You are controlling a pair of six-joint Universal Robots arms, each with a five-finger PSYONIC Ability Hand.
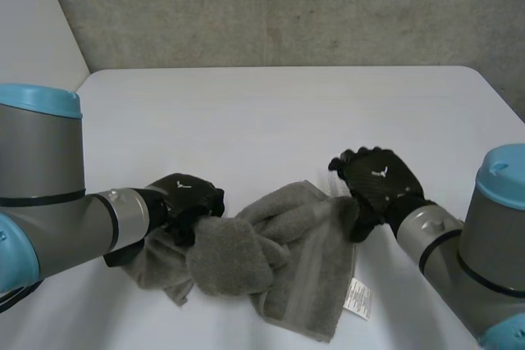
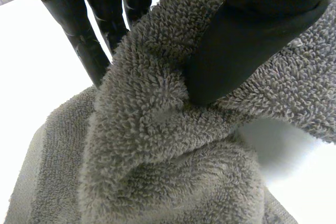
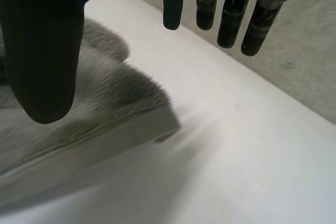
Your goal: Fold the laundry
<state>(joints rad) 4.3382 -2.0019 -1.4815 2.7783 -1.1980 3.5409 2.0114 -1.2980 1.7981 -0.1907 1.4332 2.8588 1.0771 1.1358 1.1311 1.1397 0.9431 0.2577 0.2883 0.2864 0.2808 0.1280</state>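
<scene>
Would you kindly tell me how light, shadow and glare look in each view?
Head view: soft, even light, no glare on the white table, only a faint shadow along the grey towel. Left wrist view: the table is brightly lit, and the towel's folds darken beside the thumb of the left hand. Right wrist view: a broad soft shadow lies on the table along the towel's edge.

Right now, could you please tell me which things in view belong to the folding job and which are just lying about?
Part of the job: crumpled grey terry towel with white label; left robot hand pinching its bunched edge; right robot hand, open, by its other side.
Just there: white table; grey speckled wall.
</scene>
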